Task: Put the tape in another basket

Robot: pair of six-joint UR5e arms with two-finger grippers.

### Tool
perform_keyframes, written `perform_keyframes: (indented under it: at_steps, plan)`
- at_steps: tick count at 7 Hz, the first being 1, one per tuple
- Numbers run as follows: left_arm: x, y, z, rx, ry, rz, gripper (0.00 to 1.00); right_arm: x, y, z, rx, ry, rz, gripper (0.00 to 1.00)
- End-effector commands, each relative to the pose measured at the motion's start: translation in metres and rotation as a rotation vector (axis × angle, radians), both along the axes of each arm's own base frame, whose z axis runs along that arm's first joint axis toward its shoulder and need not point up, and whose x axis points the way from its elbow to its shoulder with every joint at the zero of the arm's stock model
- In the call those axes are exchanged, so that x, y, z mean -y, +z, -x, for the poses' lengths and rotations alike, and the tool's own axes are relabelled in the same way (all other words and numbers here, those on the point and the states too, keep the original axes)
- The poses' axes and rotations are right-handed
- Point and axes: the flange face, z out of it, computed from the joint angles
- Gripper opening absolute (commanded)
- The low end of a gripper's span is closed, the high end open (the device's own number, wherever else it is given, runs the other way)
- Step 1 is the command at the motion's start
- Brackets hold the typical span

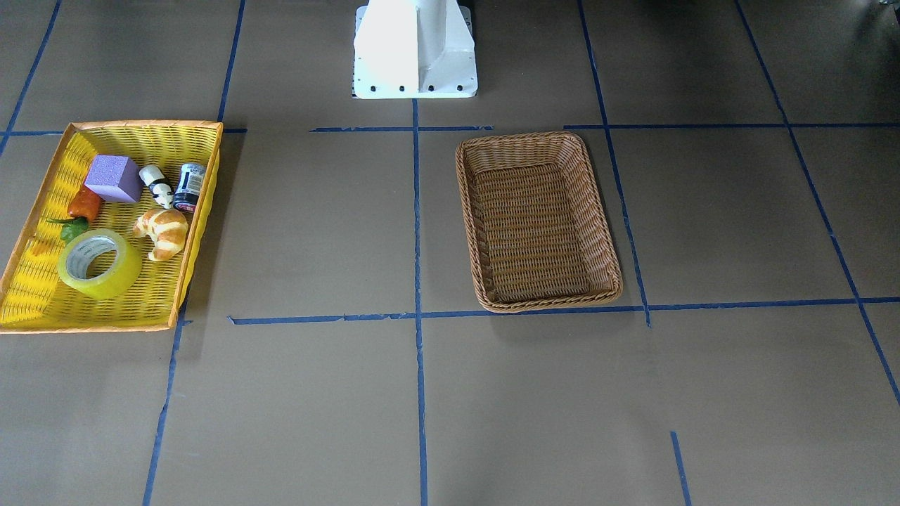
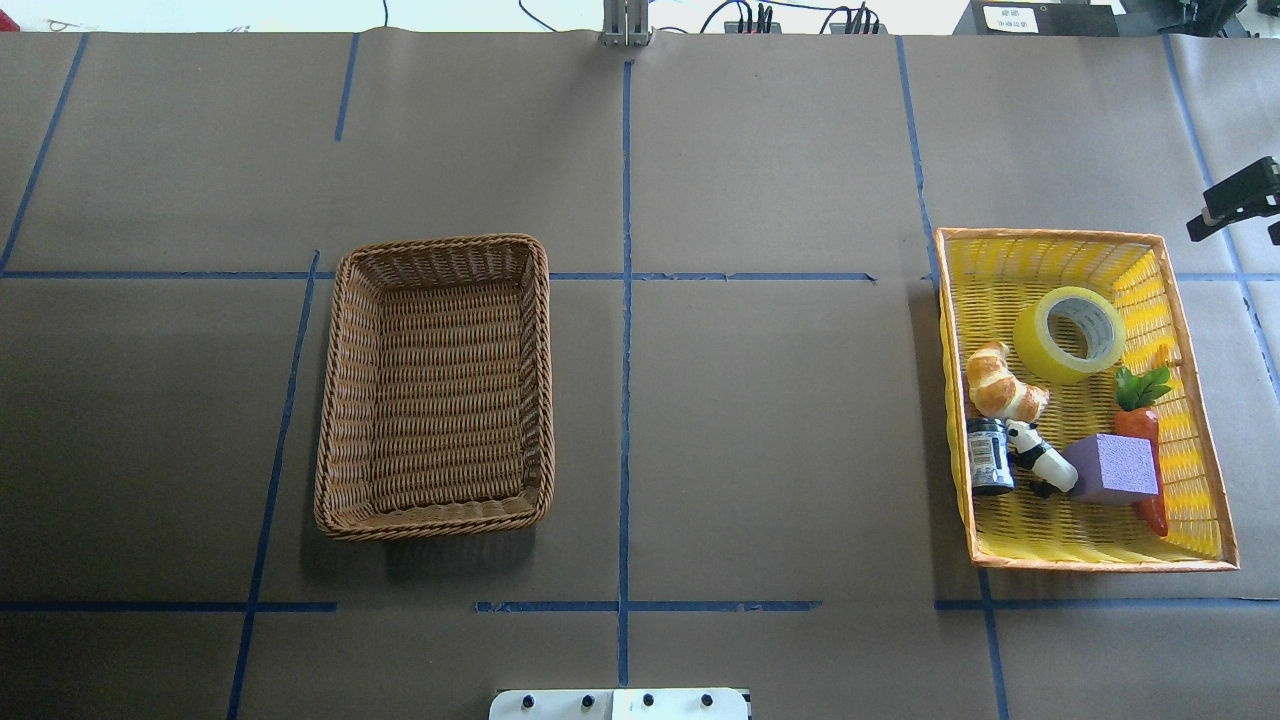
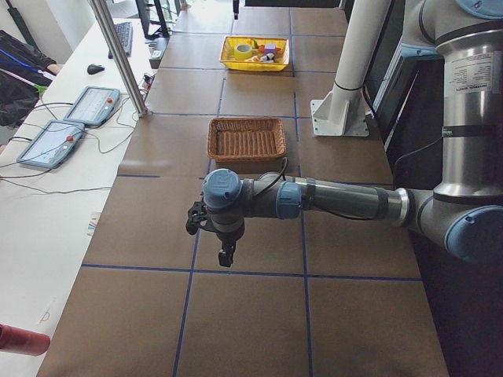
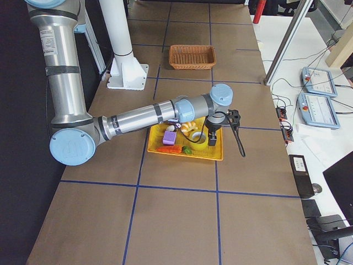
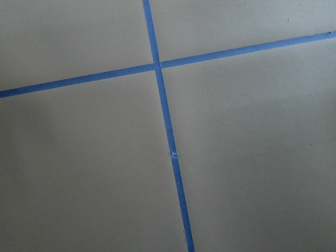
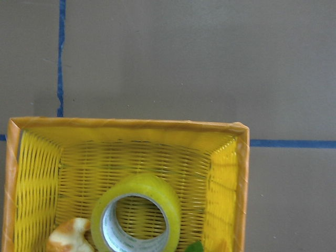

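Note:
The yellow tape roll [image 1: 98,263] lies flat in the bright yellow basket [image 1: 42,309], at its end far from the robot. It also shows in the overhead view [image 2: 1068,335] and the right wrist view [image 6: 137,215]. The brown wicker basket [image 2: 440,243] stands empty on the robot's left half of the table and shows in the front view too [image 1: 538,137]. My right gripper [image 4: 211,141] hangs high near the yellow basket. My left gripper [image 3: 225,259] hangs over bare table beyond the wicker basket. The right one is open; I cannot tell whether the left one is open or shut.
The yellow basket also holds a croissant [image 2: 1000,385], a small dark can [image 2: 990,455], a panda figure [image 2: 1040,465], a purple block [image 2: 1112,468] and a carrot [image 2: 1140,420]. A black part [image 2: 1240,195] juts in at the overhead's right edge. The white robot base [image 1: 415,49] stands between the baskets.

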Motion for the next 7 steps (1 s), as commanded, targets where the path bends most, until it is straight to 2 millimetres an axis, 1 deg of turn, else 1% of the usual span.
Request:
perform_keyframes:
  at_steps: [1, 3, 5, 7]
  plan:
    - [0.002, -0.013, -0.012, -0.001, -0.009, 0.012, 1.00, -0.001, 0.018, 0.049, 0.051, 0.053, 0.000, 1.00]
    - [0.003, -0.013, -0.020, -0.002, 0.004, 0.016, 1.00, -0.011, 0.026, 0.103, -0.020, 0.021, -0.015, 1.00]
    - [0.005, -0.016, -0.028, -0.003, -0.009, 0.021, 1.00, -0.017, 0.037, 0.117, -0.036, -0.003, -0.001, 1.00]
    - [0.005, -0.016, -0.030, -0.004, -0.005, 0.021, 1.00, -0.028, 0.063, 0.115, -0.059, -0.013, 0.038, 1.00]
